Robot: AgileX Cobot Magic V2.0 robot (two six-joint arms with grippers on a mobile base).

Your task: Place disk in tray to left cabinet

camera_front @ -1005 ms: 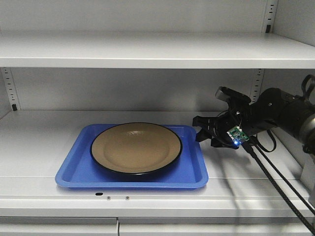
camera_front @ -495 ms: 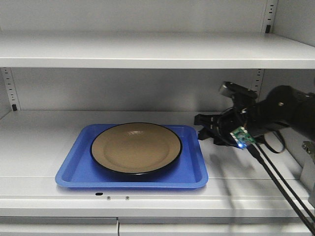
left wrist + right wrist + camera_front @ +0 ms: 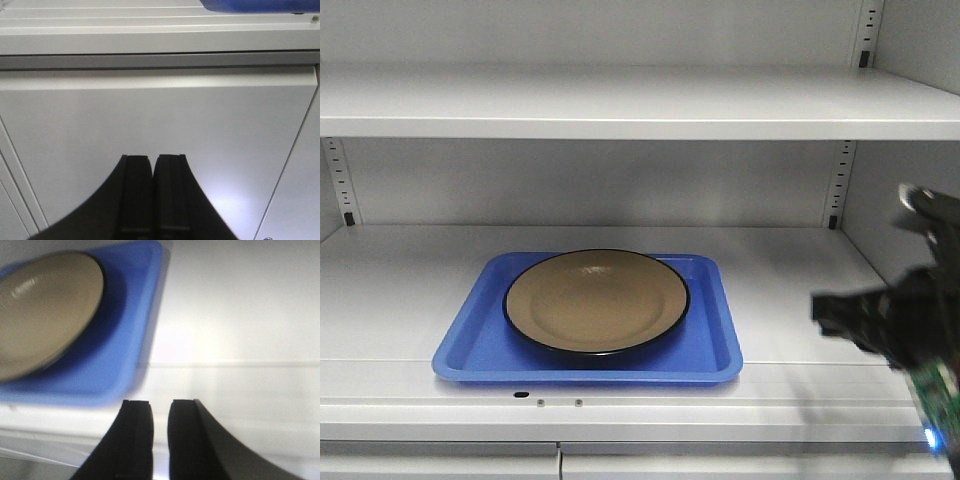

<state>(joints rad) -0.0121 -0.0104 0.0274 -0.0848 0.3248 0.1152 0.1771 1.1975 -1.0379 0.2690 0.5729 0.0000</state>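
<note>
In the front view we see the disk [image 3: 597,300] lying flat inside the tray [image 3: 715,352], and the tray rests on a shelf of the left cabinet [image 3: 620,100], near the front edge. The right gripper [image 3: 835,312] is to the right of the tray, apart from it, and it looks blurred, so from this view we cannot tell how its jaws stand. Nothing is held there as far as we can see.

In the left wrist view the left gripper [image 3: 152,192] has its two fingers pressed together, with nothing between them. It points at a plain cabinet door [image 3: 160,150] below the shelf. Only a small blue corner of the tray [image 3: 260,5] shows at the top, so this arm is low and away from the work.

In the right wrist view the right gripper [image 3: 160,435] shows a narrow gap between its fingers and it holds nothing. The tray [image 3: 130,355] and the disk [image 3: 45,310] are ahead and to the left, and the picture is smeared.

We judge that the placing is done and the step in hand is to bring the arm out of the cabinet. To do it well, we think the right arm should go straight back and stay clear of the tray rim and of the shelf edge, so the tray is not pushed.
</note>
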